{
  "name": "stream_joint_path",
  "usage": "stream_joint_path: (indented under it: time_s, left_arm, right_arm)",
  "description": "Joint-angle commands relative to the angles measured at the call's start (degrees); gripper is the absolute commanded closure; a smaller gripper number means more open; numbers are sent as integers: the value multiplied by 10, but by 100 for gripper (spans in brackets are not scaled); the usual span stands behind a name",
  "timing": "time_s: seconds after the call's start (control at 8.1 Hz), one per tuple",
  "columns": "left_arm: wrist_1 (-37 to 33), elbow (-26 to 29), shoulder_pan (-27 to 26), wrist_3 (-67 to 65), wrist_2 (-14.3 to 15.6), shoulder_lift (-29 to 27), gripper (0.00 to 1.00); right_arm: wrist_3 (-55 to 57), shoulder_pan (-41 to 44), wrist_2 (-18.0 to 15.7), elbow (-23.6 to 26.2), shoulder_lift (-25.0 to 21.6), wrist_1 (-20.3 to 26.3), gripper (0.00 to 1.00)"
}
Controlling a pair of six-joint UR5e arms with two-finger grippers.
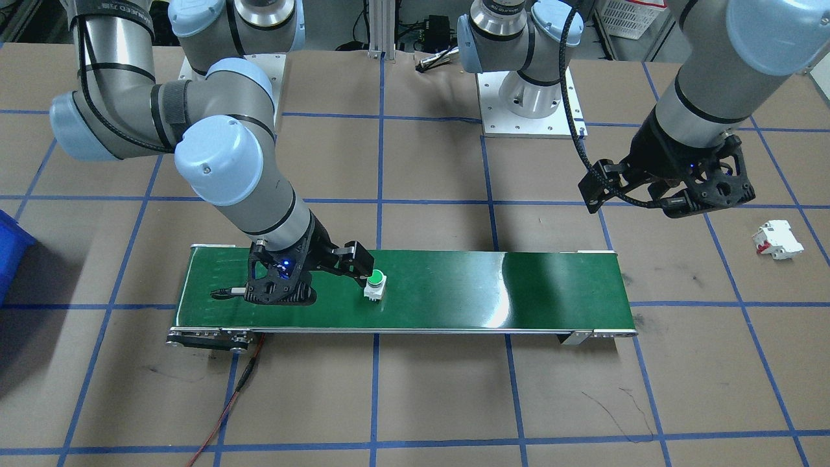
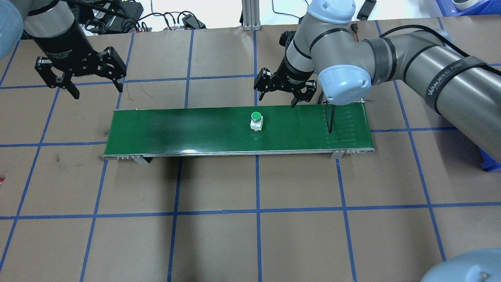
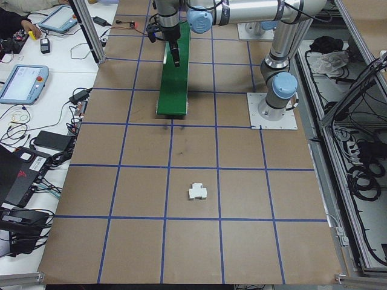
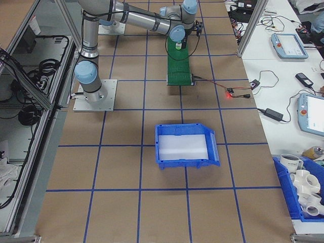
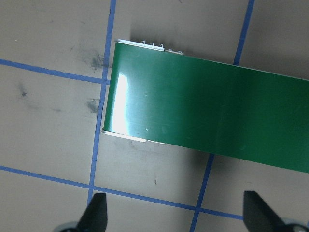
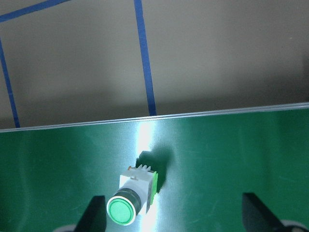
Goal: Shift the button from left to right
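Overhead exterior view, from left to right: the left end effector (image 2: pixel 96 89) hangs above the bare brown table (image 2: pixel 250 235), off the far left corner of the green conveyor belt (image 2: pixel 188 131), its two fingers spread wide with nothing between them. The belt runs crosswise over the table's blue tape grid. Near the belt's middle stands the button (image 2: pixel 256 121), upright, green cap up on its white body, touching only the belt. Just beyond it, toward the belt's far edge, the right end effector (image 2: pixel 277 101) hovers with its fingers parted and empty, apart from the button. A thin black cable (image 2: pixel 330 117) hangs down over the belt's right part.

In the right wrist-mounted view the button (image 6: pixel 133 195) sits low in the picture, near one dark fingertip (image 6: pixel 95 212), with the other fingertip well apart at the right; neither touches it. The left wrist-mounted view shows the belt's end (image 5: pixel 145 111) beneath open fingertips (image 5: pixel 96 212).

In the exterior front-facing view a white circuit breaker with red parts (image 1: pixel 777 240) lies on the table past the belt's end, near the left end effector (image 1: pixel 593 194). The exterior right view shows a blue bin (image 4: pixel 186 146) on the table, well apart from the belt.
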Motion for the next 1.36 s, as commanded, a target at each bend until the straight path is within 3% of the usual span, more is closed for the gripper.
stream_joint_path:
  time_s: [0.0, 0.25, 0.49, 0.62, 0.74, 0.86, 0.99, 1.23]
  left_arm:
    - [0, -3, -1, 0, 4, 3, 0]
    - [0, -4, 0, 0, 4, 7, 0]
    - [-1, 2, -1, 0, 2, 2, 0]
    - [-1, 2, -1, 0, 4, 3, 0]
    - [0, 2, 0, 0, 4, 3, 0]
    - [0, 2, 0, 0, 4, 3, 0]
    - [0, 2, -1, 0, 4, 3, 0]
    - [-1, 2, -1, 0, 4, 4, 0]
  right_arm:
    - [2, 0, -9, 8, 13, 10, 0]
    - [-2, 0, -40, 14, 20, 22, 0]
    - [-5, -1, -111, 21, 40, 23, 0]
    - [-7, -1, -119, 23, 41, 23, 2]
    - [-15, -2, -152, 23, 42, 23, 55]
    - [-15, -4, -156, 23, 42, 24, 94]
    - [-13, -4, -160, 23, 42, 42, 100]
    - [-24, -21, -171, 22, 37, 45, 100]
